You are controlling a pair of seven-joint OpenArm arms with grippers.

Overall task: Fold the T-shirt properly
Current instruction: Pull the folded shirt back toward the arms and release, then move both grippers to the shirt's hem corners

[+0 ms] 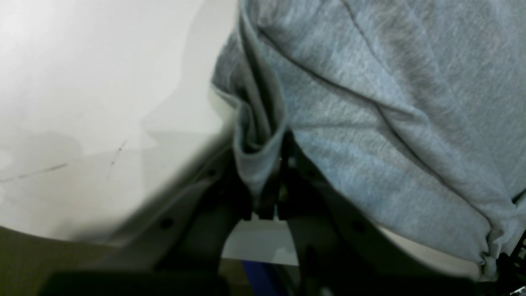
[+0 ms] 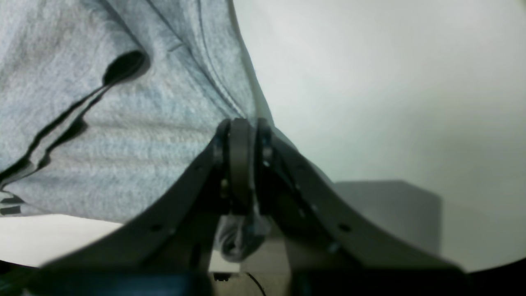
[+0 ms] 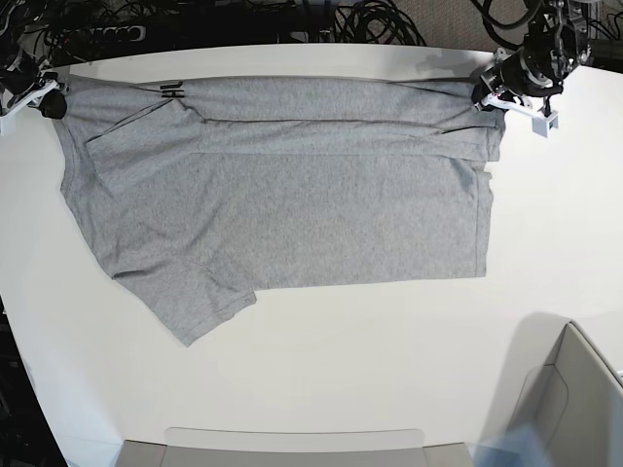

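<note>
Clearly both pincers are closed down onto cloth. Seen from the left wrist, the left gripper has its dark jaws drawn nearly together, with a bunched fold of the T-shirt pinched between them, the grey fabric spreading up and to the right from that pinch. Seen from the right wrist, the right gripper likewise stands almost fully closed, its jaws pressed on the cloth's edge, a small wad of the T-shirt showing below the jaws. From the base view, the T-shirt lies spread on the white table, plain side up, its upper edge folded over into a band running from one pincer to the other. A strip of black lettering peeks out near the top left. The right gripper grips the top left corner of the cloth, and the left gripper grips the top right corner. One sleeve juts out toward the lower left.
</note>
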